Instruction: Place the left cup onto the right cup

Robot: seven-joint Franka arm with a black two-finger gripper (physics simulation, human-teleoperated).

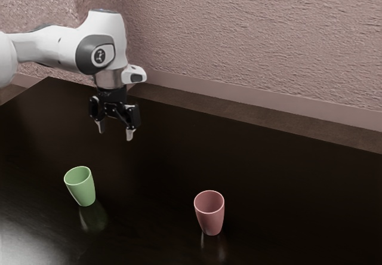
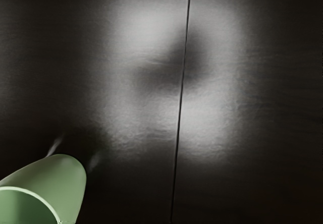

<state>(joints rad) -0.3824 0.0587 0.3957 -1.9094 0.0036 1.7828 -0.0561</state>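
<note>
Exterior view, nearest the camera: two cups stand upright on the dark glossy table (image 1: 286, 175), mouths up, well apart from each other. The pink cup (image 1: 209, 212) is toward the exterior view's right and slightly closer to the camera. The green cup (image 1: 80, 185), the left one of the task, sits toward the exterior view's left. Each casts a faint reflection on the tabletop at its base. Neither cup touches the other or the robot.

Farther back there is one gripper (image 1: 114, 132), hanging in the air above the table, up and a little to the exterior view's right of the green cup. Its two black fingers point downward and stand spread apart with a clear gap between them. They hold nothing and touch nothing. The single white arm (image 1: 65, 44) enters from the exterior view's upper left. Behind the table runs a pale ledge, and past it rises a rough pinkish wall (image 1: 256, 32).

In the wrist view the green cup (image 2: 43, 191) appears at the edge, rim toward the camera. One thin dark seam (image 2: 181, 103) crosses the tabletop (image 2: 252, 133) beside it.
</note>
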